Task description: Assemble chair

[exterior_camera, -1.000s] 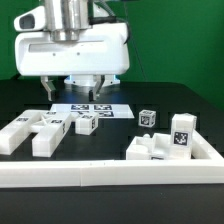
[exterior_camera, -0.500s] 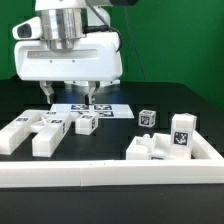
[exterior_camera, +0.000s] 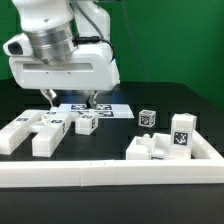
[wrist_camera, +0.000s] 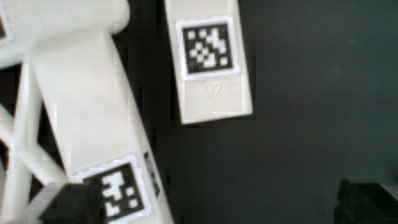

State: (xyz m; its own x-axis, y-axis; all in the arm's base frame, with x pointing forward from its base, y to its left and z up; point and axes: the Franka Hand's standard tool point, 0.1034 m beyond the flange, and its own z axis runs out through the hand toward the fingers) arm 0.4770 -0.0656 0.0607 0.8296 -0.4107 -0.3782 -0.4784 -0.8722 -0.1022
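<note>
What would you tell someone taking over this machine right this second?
Hand: open, empty, hovering above the black table near the marker board.
Parts: white plastic slabs and bars lie loose at the exterior view's left. One small white tagged bar is beside them, and a cube stands alone. A white blocky cluster sits in the corner of the long white L-shaped rail.
Done: cannot tell whether the cluster is joined.
Left: most of the chair.

- Exterior view: bright, even light; the white parts (exterior_camera: 45,130) glare almost featureless against the black table (exterior_camera: 170,100).
- Wrist view: dimmer, soft focus, tag (wrist_camera: 210,47) edges blurred.
</note>
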